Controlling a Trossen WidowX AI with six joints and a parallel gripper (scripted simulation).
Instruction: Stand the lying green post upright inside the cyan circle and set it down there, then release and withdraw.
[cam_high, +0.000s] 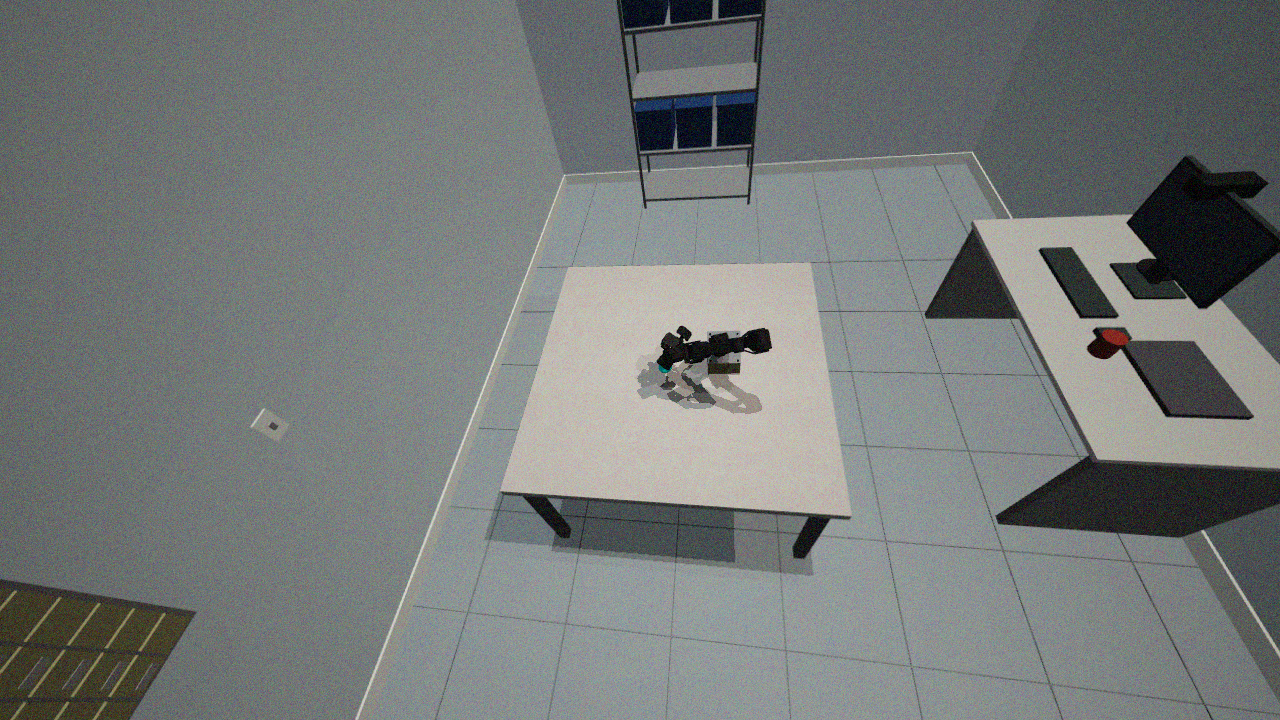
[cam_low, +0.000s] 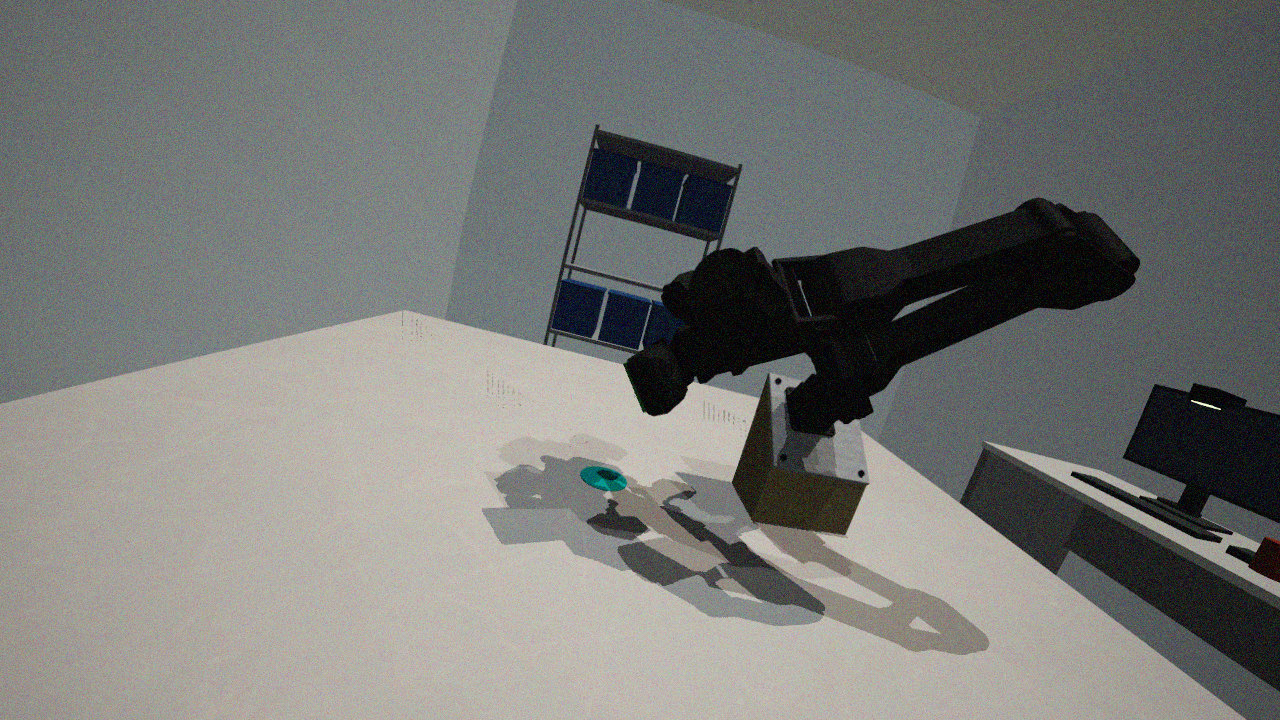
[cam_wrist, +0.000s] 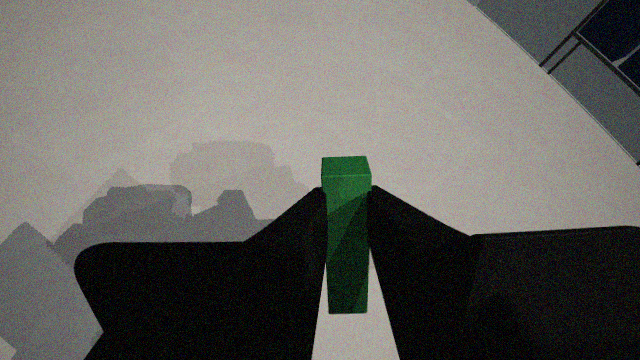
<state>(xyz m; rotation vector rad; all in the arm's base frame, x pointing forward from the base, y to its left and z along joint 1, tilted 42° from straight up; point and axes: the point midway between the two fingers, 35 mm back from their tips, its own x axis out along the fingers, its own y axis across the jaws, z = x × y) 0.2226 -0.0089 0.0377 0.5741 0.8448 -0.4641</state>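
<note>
My gripper is shut on the green post, which sits between the two black fingertips. In the wrist view one end of the post sticks out a little past the tips. In the exterior view only a thin green edge shows at the fingers, so the post's exact tilt is hard to tell. The gripper is held above the table, over the area by the cyan circle. The cyan circle lies flat on the table, partly in shadow. It does not show in the wrist view.
The arm's base block stands on the white table to the right of the circle. The arm's shadows spread around the circle. A shelf rack with blue bins and a desk with a monitor stand away from the table.
</note>
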